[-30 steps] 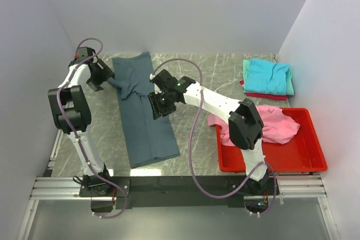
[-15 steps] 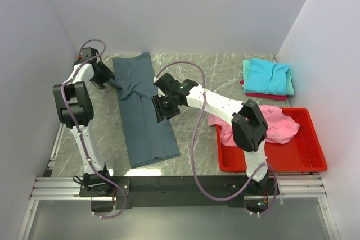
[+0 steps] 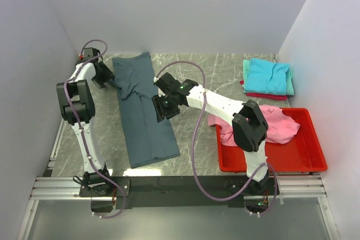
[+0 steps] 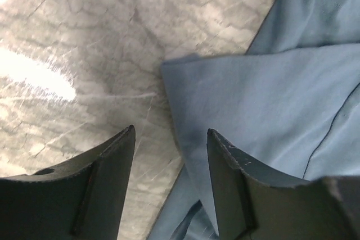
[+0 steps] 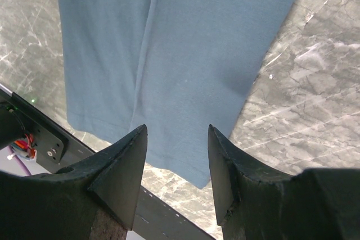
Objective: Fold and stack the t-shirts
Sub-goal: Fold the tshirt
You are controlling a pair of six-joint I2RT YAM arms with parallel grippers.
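Observation:
The dark slate t-shirt [image 3: 143, 111] lies flat as a long folded strip on the left half of the table. My left gripper [image 3: 104, 77] sits low at its left edge near the sleeve. In the left wrist view that gripper [image 4: 170, 139] is open, with the folded sleeve corner [image 4: 191, 105] reaching in between the fingers. My right gripper [image 3: 160, 108] hovers over the strip's right edge, open and empty, looking down on the t-shirt [image 5: 169, 54] and its hem corner. A pink t-shirt [image 3: 275, 125] lies crumpled in the bin.
A red plastic bin [image 3: 298, 158] stands at the front right. At the back right is a folded stack: turquoise [image 3: 269, 74] on top, mint [image 3: 290, 85] and red [image 3: 264, 96] edges showing beneath. White walls close in the marble table [image 3: 208, 71].
The left gripper's jaws have narrowed around the sleeve edge and its arm has come down lower. The right gripper has drifted slightly nearer along the shirt's right edge.

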